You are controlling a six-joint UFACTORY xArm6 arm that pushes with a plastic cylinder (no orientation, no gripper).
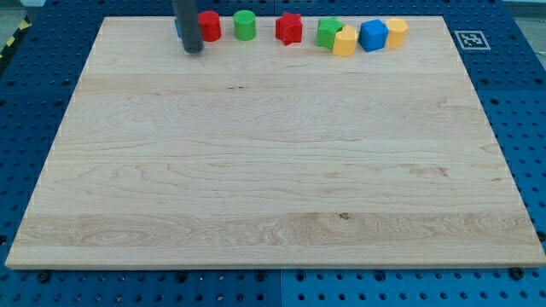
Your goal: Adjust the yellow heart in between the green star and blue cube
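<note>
The yellow heart [345, 41] lies near the view's top right, touching the green star [328, 31] on its left and close to the blue cube [373, 35] on its right. It sits slightly lower than both. My tip [193, 49] is far to the view's left of them, at the top of the board, just left of and below the red cylinder [210, 26]. A sliver of a blue block [177, 27] shows behind the rod.
A green cylinder [245, 25] and a red star [289, 28] stand in the top row between my tip and the green star. A yellow block [397, 32] sits right of the blue cube. The wooden board's [273, 170] top edge runs just behind the row.
</note>
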